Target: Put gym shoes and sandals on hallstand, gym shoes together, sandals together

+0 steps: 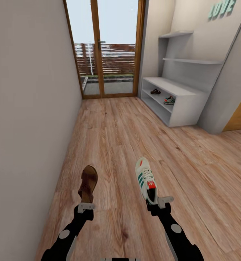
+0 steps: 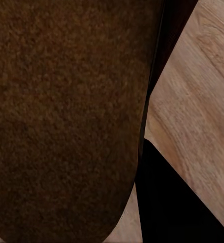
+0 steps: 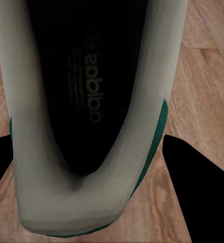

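Brown leather sandal (image 1: 88, 183) in my left gripper (image 1: 85, 207), white gym shoe (image 1: 146, 180) in my right gripper (image 1: 159, 203); both are carried above the corridor floor (image 1: 113, 130), well short of the hallstand (image 1: 178, 98), which stands far ahead on the right-hand wall beside the glass door (image 1: 106, 47).

Grip state: the left fingers sit at the sandal's heel end. In the left wrist view the sandal's brown surface (image 2: 66, 121) lies hard against 1 dark finger (image 2: 162, 202), so I judge the fingers closed on it. The right fingers (image 3: 197, 177) flank the shoe's heel (image 3: 76, 202) on both sides, closed on the heel collar.

Hallstand contents: 1 sandal (image 1: 155, 91) and 1 gym shoe (image 1: 169, 99) already rest on its upper open shoe shelf, apart from each other.

Orientation: both carried items have their long axes running roughly toward the hallstand end of the corridor, toes away from me, heels at the fingers. The gym shoe's toe leans slightly away from the hallstand side.

Step in hand, as I judge it: transport to the hallstand. To do it well:
1. Keep both grips firm; heel-only holds leave long levers that may swing.
2. Approach square to the shelf opening.
3. Set the sandal beside the shelved sandal, the gym shoe beside the shelved shoe.
4. Release only with soles resting on the shelf.
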`<state>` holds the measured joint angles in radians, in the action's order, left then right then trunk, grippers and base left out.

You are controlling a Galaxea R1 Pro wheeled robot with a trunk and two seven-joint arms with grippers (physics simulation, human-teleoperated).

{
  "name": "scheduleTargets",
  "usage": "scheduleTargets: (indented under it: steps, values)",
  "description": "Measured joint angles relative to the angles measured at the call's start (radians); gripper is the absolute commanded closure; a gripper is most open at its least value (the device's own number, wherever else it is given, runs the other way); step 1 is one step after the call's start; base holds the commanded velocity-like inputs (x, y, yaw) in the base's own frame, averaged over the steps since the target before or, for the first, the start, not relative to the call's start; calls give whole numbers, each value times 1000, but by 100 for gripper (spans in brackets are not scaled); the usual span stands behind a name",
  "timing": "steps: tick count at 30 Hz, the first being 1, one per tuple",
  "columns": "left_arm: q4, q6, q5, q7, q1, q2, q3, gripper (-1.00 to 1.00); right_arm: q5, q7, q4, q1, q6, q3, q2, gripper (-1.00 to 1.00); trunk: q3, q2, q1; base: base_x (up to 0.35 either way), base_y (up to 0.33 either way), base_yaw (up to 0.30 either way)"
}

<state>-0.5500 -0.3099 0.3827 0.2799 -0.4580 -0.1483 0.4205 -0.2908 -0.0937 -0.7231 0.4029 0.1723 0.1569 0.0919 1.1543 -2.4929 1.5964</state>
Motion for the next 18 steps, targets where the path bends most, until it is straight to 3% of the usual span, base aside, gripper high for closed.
scheduleTargets:
  steps: [7,13,18]
  values:
    - [-12,-1,0,0,0,1,-1,100,-1,0,-3,0,22,1,-3,100,-12,21,-12,0,0,-23]
    - [-16,-3,1,1,0,0,-4,100,1,-1,-30,0,22,8,-49,100,-20,21,-12,0,0,-86]
    - [-15,-3,2,0,4,-1,-3,100,-2,-1,-53,-2,22,9,-60,100,-28,21,-12,0,0,-97]
